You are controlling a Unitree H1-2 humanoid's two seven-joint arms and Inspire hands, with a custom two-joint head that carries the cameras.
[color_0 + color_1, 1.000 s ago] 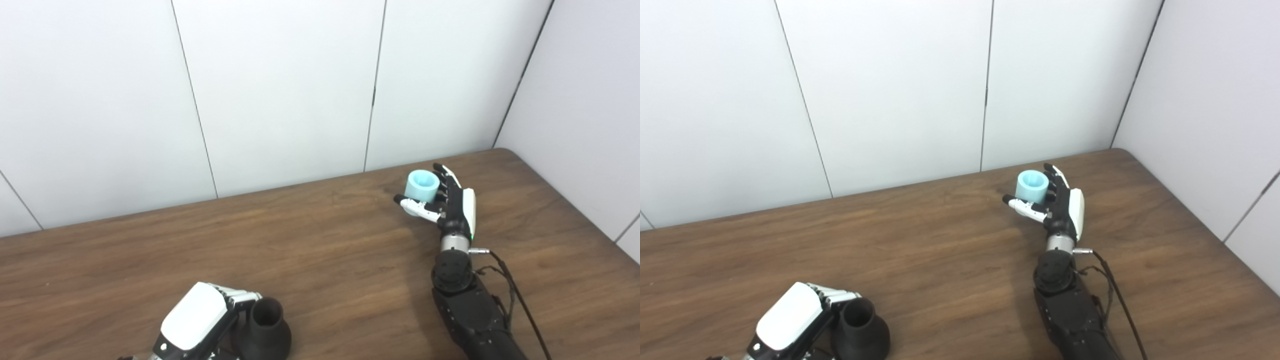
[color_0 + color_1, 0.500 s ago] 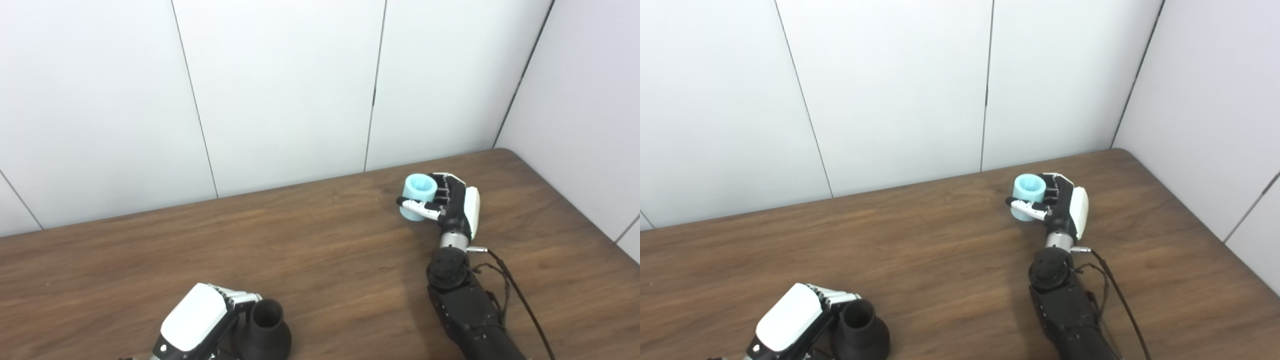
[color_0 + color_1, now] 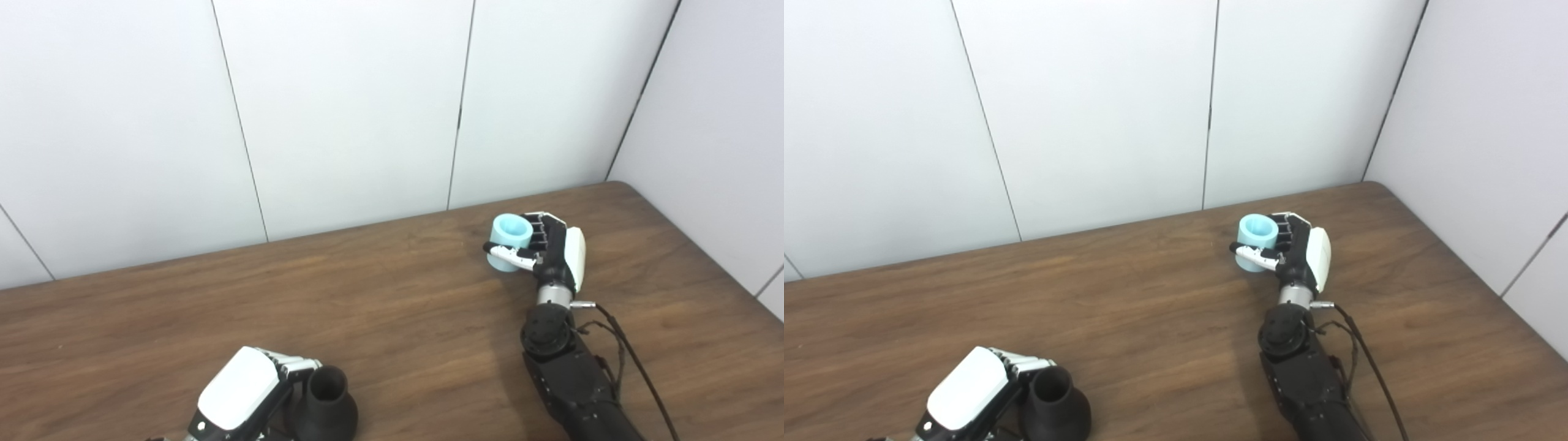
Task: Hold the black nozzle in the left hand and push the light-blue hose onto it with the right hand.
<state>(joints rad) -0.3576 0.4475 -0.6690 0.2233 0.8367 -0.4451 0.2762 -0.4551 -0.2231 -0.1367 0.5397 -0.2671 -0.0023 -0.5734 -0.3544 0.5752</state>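
Note:
The black nozzle (image 3: 324,404) stands upright on the wooden table (image 3: 392,306) at the bottom edge, wide base down and open neck up. My left hand (image 3: 245,392) wraps it from the left, fingers curled against its neck. The light-blue hose (image 3: 509,240), a short thick tube with its opening up, sits far right near the back of the table. My right hand (image 3: 554,251) is closed around it, thumb across its front and fingers behind. Whether the hose rests on the table or is slightly lifted is unclear.
White wall panels (image 3: 343,110) rise right behind the table's far edge, and a side wall (image 3: 723,135) borders the table's right side. A black cable (image 3: 637,361) trails along my right forearm. Bare tabletop lies between the two hands.
My right hand's fingers have curled shut around the light-blue hose, which has shifted slightly left. The left hand and nozzle have stayed still.

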